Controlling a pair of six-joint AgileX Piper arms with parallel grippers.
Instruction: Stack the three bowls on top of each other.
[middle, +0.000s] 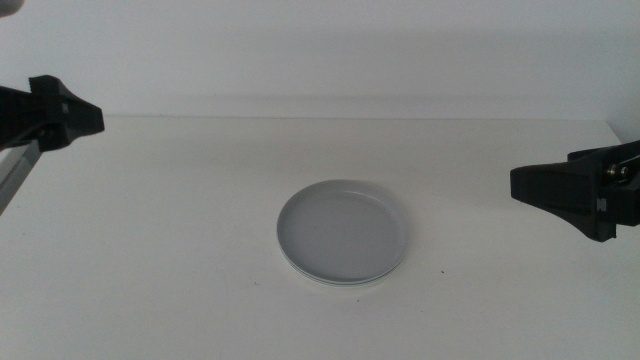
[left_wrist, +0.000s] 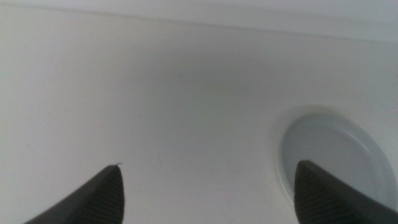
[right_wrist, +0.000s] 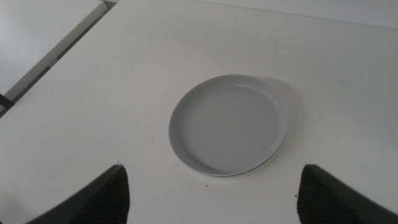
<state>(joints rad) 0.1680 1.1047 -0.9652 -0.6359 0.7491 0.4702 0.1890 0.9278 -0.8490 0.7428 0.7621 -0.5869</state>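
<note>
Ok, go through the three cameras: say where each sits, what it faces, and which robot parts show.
Middle view: above the table, facing forward and down at the bowl stack; left gripper and right gripper at the sides.
Left wrist view: on the left arm, facing the table; open jaws, stack beside one.
Right wrist view: on the right arm, facing the stack; open jaws.
All share the stack.

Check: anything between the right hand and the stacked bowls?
Nothing. In the middle view only bare white table separates the right hand from the stack of shallow round bowls, grey-blue on top.
</note>
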